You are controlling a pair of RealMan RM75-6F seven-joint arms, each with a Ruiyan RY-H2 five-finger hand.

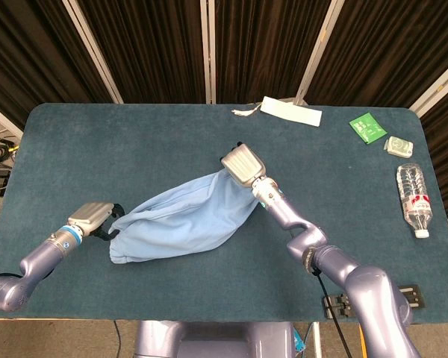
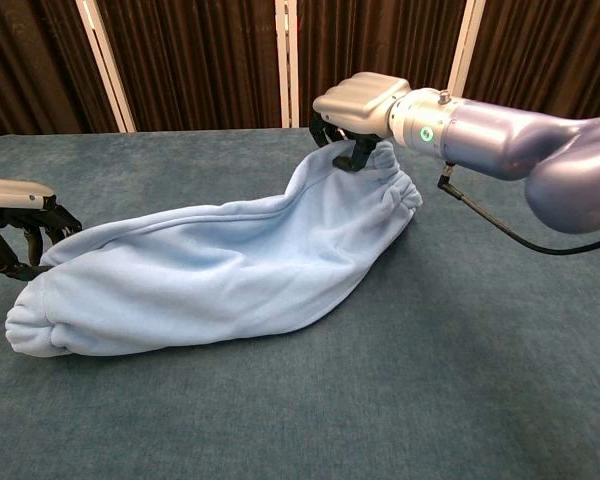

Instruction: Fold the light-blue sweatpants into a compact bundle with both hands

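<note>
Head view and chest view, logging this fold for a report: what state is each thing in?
light-blue sweatpants: folded lengthwise, lying on the table, far end lifted.
left hand: grips the near end.
right hand: grips the far end.
water bottle: capped, lying on its side.
</note>
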